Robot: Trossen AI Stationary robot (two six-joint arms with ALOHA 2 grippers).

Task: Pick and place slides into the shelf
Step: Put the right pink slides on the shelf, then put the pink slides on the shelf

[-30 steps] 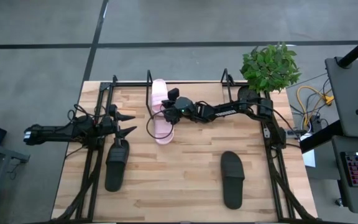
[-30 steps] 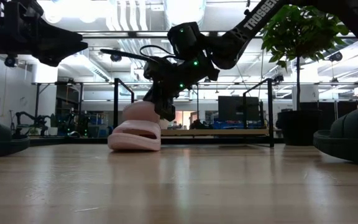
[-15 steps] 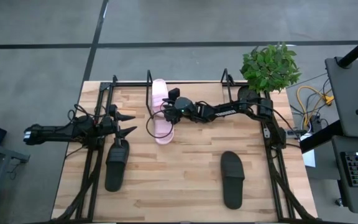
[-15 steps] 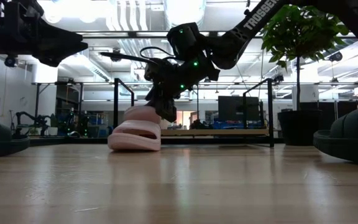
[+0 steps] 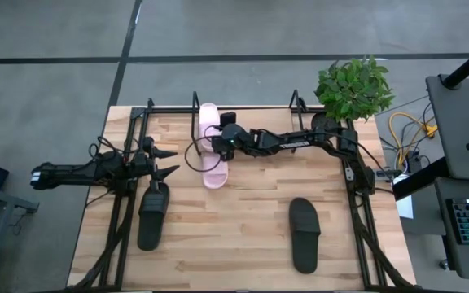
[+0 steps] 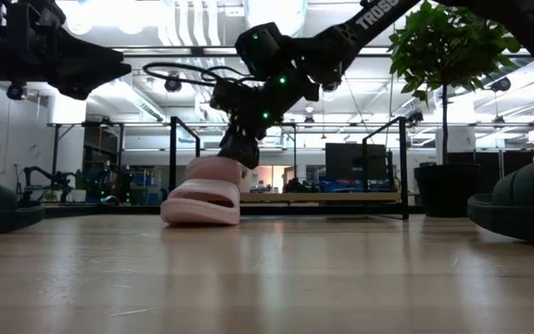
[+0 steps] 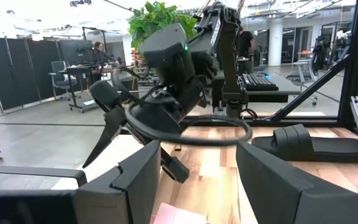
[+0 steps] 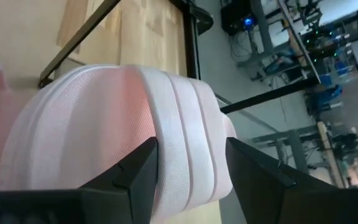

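Right gripper [image 5: 218,146] hides part of pink slide [image 5: 212,169].

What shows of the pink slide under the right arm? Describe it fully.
The pink slide is light pink with a wide ribbed strap, looks like soft foam, and lies propped up on another pink slide near the shelf. The right end effector is open, its fingers straddling the strap.

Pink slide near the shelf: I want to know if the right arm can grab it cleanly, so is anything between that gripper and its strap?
Nothing visible. The right gripper is over the pink slide, open fingers straddling its strap.
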